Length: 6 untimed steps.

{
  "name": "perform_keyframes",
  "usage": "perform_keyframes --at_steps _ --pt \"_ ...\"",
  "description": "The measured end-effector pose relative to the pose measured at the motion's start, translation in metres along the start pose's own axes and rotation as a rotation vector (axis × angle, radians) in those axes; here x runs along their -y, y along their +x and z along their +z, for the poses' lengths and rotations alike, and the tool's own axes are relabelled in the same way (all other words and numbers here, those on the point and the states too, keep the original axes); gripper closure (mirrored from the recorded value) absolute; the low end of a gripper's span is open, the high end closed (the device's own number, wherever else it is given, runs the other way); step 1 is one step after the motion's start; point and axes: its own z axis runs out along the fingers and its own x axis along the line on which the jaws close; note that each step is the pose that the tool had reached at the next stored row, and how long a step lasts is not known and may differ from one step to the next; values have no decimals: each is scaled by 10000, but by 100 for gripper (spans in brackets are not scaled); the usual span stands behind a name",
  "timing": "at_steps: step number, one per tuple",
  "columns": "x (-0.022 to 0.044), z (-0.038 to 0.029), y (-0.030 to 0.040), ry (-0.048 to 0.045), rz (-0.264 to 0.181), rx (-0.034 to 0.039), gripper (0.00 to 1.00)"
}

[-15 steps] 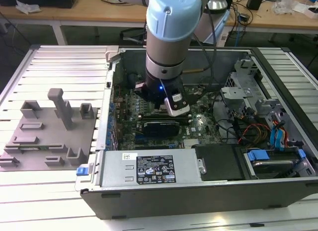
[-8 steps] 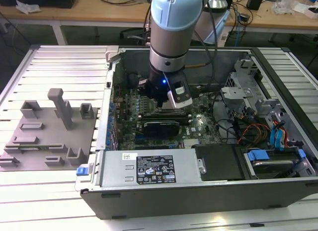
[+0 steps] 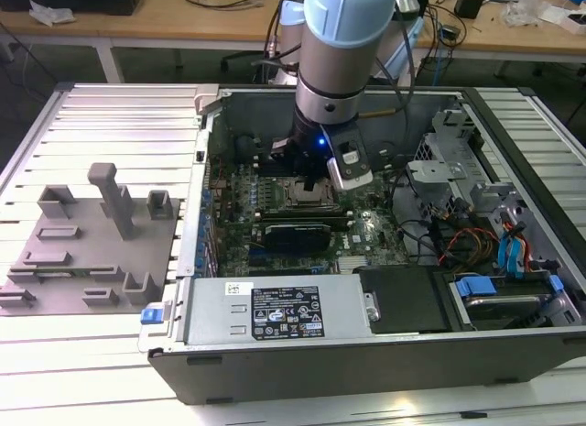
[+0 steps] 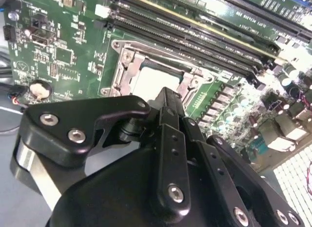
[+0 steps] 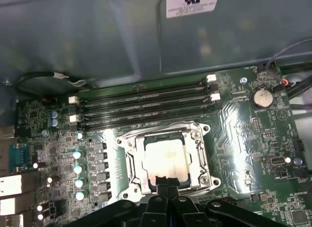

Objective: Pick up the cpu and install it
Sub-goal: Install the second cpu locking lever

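The cpu [image 5: 165,158], a flat square with a pale silver metal top, lies within the metal-framed socket [image 5: 202,150] near the middle of the green motherboard [image 5: 243,134]. The black gripper [image 5: 167,184] hangs just above the cpu's near edge; its fingers are shut and grasping nothing. Long memory slots [image 5: 146,102] run beside the socket.

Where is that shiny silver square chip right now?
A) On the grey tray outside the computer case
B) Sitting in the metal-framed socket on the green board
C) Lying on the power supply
B: in both wrist views the cpu lies inside the socket on the motherboard, just beyond the gripper.
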Motion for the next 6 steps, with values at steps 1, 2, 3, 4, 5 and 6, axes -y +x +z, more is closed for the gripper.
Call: perform_keyframes --at_steps 1,2,3,4,5,6 --pt "0 0 0 1 0 1 89" --pt "0 0 1 5 1 1 89" --pt "0 0 1 9 1 2 89" --pt "0 0 1 11 1 2 89" --pt "0 0 1 12 1 2 89" --pt "0 0 1 13 1 2 89"
